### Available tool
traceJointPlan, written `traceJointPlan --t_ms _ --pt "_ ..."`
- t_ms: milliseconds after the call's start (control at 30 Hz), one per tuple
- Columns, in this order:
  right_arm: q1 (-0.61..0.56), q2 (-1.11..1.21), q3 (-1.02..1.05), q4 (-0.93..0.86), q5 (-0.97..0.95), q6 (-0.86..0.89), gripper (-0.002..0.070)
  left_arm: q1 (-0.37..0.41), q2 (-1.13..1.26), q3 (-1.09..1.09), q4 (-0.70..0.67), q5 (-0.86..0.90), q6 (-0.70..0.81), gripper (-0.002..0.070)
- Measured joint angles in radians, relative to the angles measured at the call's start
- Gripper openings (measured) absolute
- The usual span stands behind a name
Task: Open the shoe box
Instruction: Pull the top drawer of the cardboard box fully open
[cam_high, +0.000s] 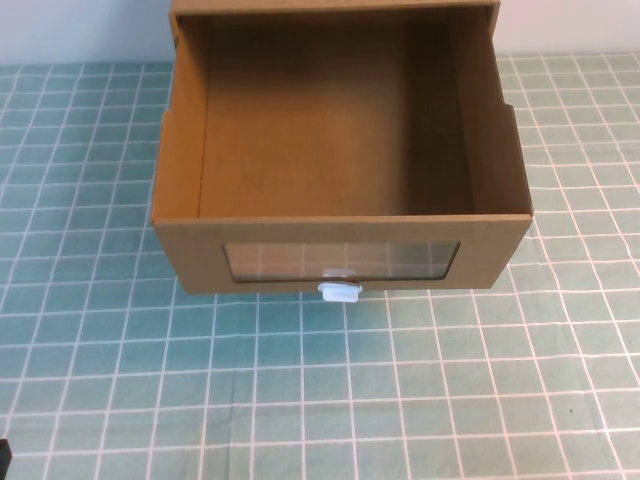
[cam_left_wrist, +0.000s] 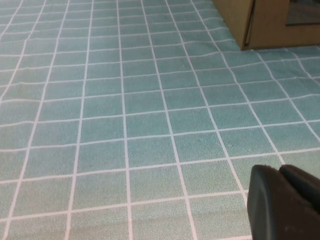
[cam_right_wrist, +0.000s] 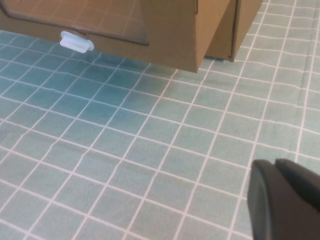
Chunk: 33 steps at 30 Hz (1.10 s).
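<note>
A brown cardboard shoe box sits at the table's middle back, its drawer pulled out toward me and empty inside. The drawer front has a clear window and a small white pull tab. From the right wrist the tab and the box's front corner show ahead. My right gripper is shut, empty, low over the mat and short of the box. My left gripper is shut and empty too, with a box corner far ahead of it. Only the tip of my left arm shows from above.
The table is covered with a teal mat with a white grid. A white wall runs behind the box. The dark tip of my left arm pokes in at the near left edge.
</note>
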<state>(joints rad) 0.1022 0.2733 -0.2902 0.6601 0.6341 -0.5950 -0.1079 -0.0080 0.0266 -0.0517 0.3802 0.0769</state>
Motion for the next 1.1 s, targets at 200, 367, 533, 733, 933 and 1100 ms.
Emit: traceJointPlan --t_ms 200,367,533,733,933,1100 --pt "0.0 -0.055 0.001 -0.039 -0.026 0.0 -0.0013 0.0 -0.002 0.0 0.0 0.002 0.0 -0.0005" --pt "0.019 -0.13 0.033 -0.235 -0.177 0.232 -0.0013 0.0 -0.002 0.0 0.0 0.002 0.0 -0.0005" --pt "0.033 -0.182 0.082 -0.463 -0.21 0.528 -0.0013 0.0 -0.002 0.0 0.0 0.002 0.0 -0.0005" --pt "0.033 -0.275 0.161 -0.587 -0.203 0.571 -0.0013 0.0 -0.002 0.0 0.0 0.002 0.0 -0.0005" --pt "0.033 -0.283 0.299 -0.567 -0.256 0.574 -0.0013 0.0 -0.003 0.0 0.0 0.002 0.0 -0.0005" --pt "0.012 -0.283 0.314 -0.558 -0.26 0.575 -0.0013 0.0 -0.004 0.0 0.0 0.002 0.0 -0.0005"
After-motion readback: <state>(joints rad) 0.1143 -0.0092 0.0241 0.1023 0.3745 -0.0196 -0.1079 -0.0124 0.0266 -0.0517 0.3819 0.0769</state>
